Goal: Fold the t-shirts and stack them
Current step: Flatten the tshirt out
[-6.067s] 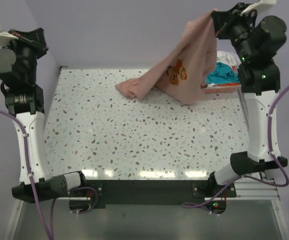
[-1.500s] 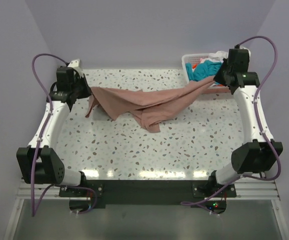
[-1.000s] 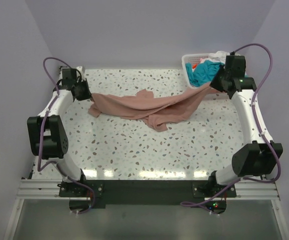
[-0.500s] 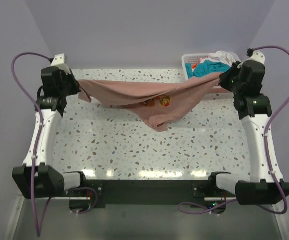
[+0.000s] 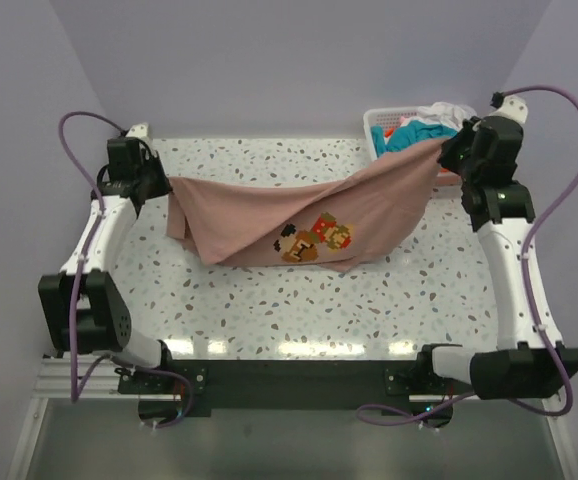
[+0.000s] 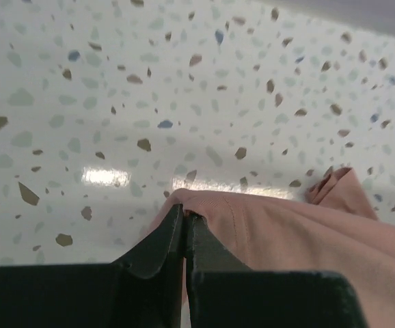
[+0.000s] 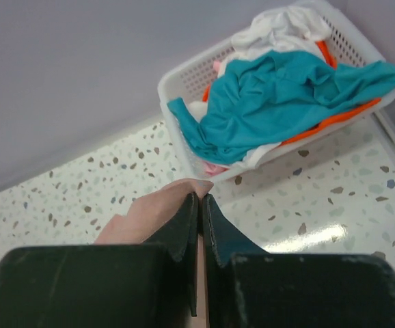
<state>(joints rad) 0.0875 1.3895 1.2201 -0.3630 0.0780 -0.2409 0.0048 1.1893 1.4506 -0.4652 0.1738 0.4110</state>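
Observation:
A salmon-pink t-shirt [image 5: 299,215] with a small cartoon print hangs stretched between both arms above the speckled table. My left gripper [image 5: 165,184] is shut on its left corner; the left wrist view shows pink cloth [image 6: 286,232] pinched at the black fingertips [image 6: 173,232]. My right gripper [image 5: 443,150] is shut on the right corner, a pink fold [image 7: 177,195] poking out between its fingers [image 7: 214,232]. The shirt's lower edge sags onto the tabletop. Teal [image 7: 279,96], white [image 7: 279,27] and orange t-shirts lie heaped in the basket.
A white lattice basket [image 5: 377,125] stands at the back right corner of the table, just behind my right gripper and also in the right wrist view [image 7: 184,82]. Lavender walls close in the back and sides. Bare speckled tabletop [image 5: 299,300] lies in front of the shirt.
The pink shirt has gone from hanging from the right gripper alone to hanging between both grippers, print still showing. The right gripper kept its hold; the left one shifted right and down.

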